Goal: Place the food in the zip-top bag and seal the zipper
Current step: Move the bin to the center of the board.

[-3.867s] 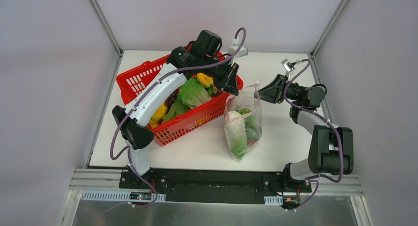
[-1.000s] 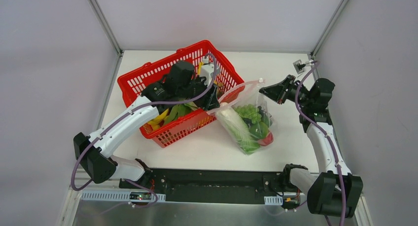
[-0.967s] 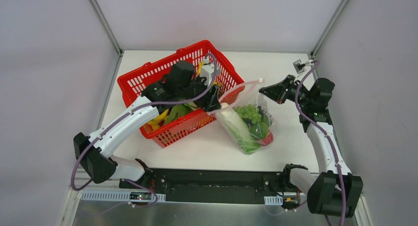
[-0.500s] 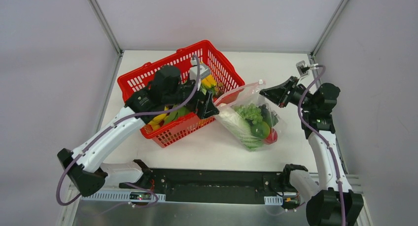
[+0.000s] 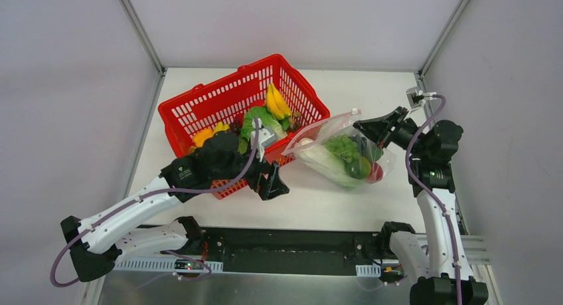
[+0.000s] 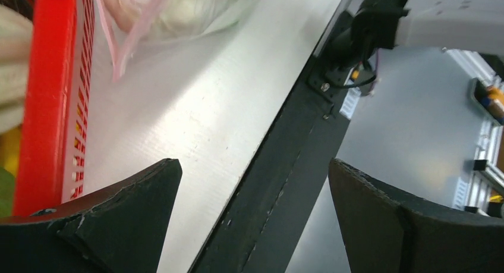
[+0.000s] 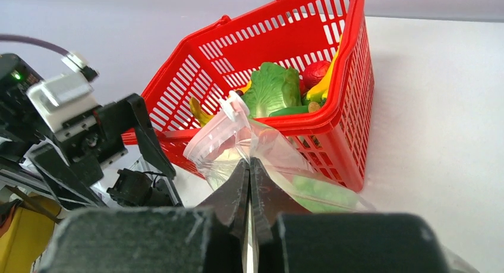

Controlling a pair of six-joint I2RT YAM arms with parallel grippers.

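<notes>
The zip-top bag point(image 5: 345, 160) lies tilted on the table right of the basket. It holds food: a white-green cabbage point(image 5: 323, 160), green grapes point(image 5: 342, 145) and other pieces. Its pink zipper point(image 5: 319, 129) runs along the upper edge, the mouth facing the basket. My right gripper point(image 5: 360, 125) is shut on the bag's right top corner, and the right wrist view shows the plastic pinched at the gripper point(image 7: 249, 161). My left gripper point(image 5: 272, 183) hangs open near the basket's front corner, holding nothing; in its own view the gripper point(image 6: 254, 166) frames bare table and the black rail.
The red mesh basket point(image 5: 199, 102) stands at the back left, with bananas point(image 5: 277, 101), leafy greens point(image 5: 257, 121) and other food inside. In the left wrist view the basket wall point(image 6: 50, 77) fills the left edge. The black base rail point(image 5: 285, 242) runs along the near table edge.
My left gripper has let go of the bag's mouth, opened wide and pulled back toward the near edge. The right arm has drawn the bag corner slightly right, and the bag has slumped flatter.
</notes>
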